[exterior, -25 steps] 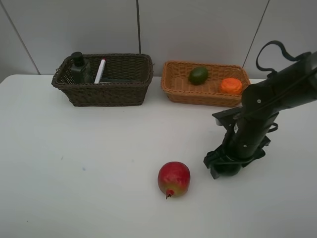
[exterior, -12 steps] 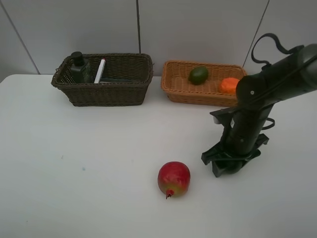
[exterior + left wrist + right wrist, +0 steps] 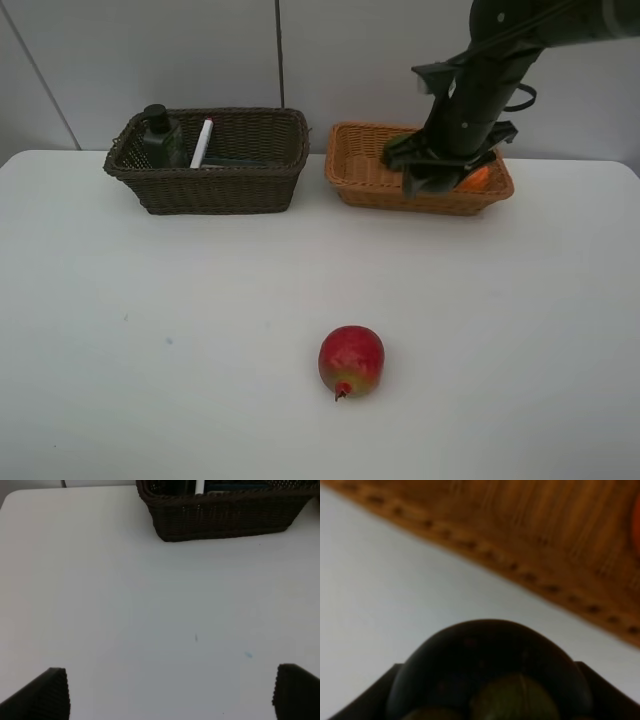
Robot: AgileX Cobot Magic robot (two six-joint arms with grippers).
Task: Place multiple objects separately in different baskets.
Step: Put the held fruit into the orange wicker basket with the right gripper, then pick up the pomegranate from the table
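White tabletop and a grey panelled wall frame the scene. Clenched on a dark mangosteen (image 3: 490, 672), the right gripper (image 3: 437, 178) has swung up from the table near the pomegranate (image 3: 351, 361) to hang over the near rim of the tan basket (image 3: 365, 188), so the drop looks close. That basket shows an orange (image 3: 476, 178); the arm hides the rest. Beside it, the brown basket (image 3: 215, 190) holds a pump bottle (image 3: 158, 135) and a marker (image 3: 202, 144). The pomegranate lies alone on the table, unsorted. Far off, the left gripper (image 3: 170, 695) hovers released over bare table.
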